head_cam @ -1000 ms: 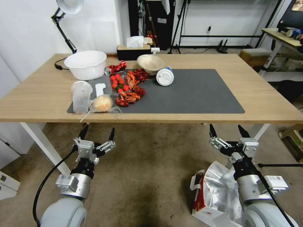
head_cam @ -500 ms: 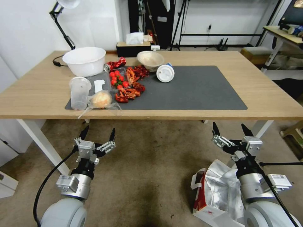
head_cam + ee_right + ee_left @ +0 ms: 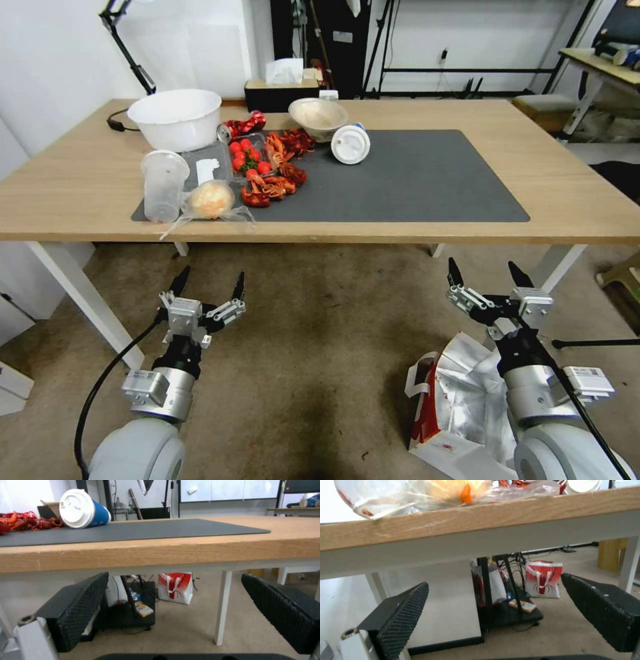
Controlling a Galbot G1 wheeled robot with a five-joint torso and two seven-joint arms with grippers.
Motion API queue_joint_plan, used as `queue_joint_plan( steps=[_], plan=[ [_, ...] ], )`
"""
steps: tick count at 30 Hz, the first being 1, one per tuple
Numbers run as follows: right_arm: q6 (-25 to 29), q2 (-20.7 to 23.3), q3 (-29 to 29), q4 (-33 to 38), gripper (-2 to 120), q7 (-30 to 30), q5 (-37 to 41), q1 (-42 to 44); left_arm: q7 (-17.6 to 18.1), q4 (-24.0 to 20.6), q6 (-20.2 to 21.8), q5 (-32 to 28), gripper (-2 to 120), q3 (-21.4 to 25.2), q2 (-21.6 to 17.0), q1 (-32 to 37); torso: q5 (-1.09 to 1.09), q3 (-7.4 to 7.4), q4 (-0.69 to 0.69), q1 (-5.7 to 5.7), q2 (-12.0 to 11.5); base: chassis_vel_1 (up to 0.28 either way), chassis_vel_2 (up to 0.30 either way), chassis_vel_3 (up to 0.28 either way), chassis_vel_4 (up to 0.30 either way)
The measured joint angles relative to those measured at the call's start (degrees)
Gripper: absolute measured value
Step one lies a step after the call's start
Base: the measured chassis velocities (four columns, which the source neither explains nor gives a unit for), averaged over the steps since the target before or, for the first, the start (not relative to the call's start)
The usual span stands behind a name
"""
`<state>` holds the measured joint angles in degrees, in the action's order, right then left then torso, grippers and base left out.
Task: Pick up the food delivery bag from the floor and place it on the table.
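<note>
Bag [image 3: 460,400] sits on floor [image 3: 313,347] by robot's right side, partly behind right arm, mouth open w/ foil lining showing, apparently crumpled. Right gripper [image 3: 485,272] and left gripper [image 3: 208,279] hover below table [image 3: 567,200] edge, fingers spread, holding nothing.

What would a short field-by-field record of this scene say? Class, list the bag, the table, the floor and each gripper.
bag: food delivery bag lies on the floor beside the right arm, foil lining showing
table: table with a dark mat, not yet bearing the bag
on the mat: white bowl, clear cup, bagged bun, crayfish, tipped blue cup
left gripper: left gripper open, held above the floor before the table edge
right gripper: right gripper open, above the bag, not touching it
</note>
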<state>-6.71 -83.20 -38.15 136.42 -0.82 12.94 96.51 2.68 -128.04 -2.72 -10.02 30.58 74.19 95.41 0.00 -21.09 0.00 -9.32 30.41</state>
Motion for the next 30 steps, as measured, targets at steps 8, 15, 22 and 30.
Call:
queue_joint_plan(
  steps=[8, 15, 22, 30],
  plan=[
    [-0.32, 0.23, -0.11, -0.3, 100, 0.0, 0.32, -0.58, -0.15, 0.0, 0.03, 0.07, 99, -0.03, -0.03, -0.08, 0.0, 1.14, 0.01, 0.71, -1.85, 0.0, 0.0, 0.0, 0.0],
    [-0.31, 0.21, -0.14, -0.44, 100, 0.03, 0.31, -0.46, -0.15, 0.08, 0.04, 0.13, 99, 0.07, -0.02, -0.01, 0.0, 2.22, 0.0, 1.3, -3.5, 0.0, 0.0, 0.0, 0.0],
    [-0.23, 0.28, 0.13, -0.44, 100, 0.21, 0.62, -0.35, -0.16, -0.13, 0.07, 0.19, 99, 0.13, 0.04, 0.15, 0.0, 3.33, 0.0, 1.9, -5.22, 0.0, 0.0, 0.0, 0.0],
    [-0.13, 0.43, 0.23, -0.42, 100, 0.42, 1.25, -0.57, -0.15, -0.62, 0.12, 0.23, 99, 0.38, 0.13, 0.42, 0.0, 4.51, 0.0, 2.49, -7.0, 0.0, 0.0, 0.0, 0.0]
  ],
)
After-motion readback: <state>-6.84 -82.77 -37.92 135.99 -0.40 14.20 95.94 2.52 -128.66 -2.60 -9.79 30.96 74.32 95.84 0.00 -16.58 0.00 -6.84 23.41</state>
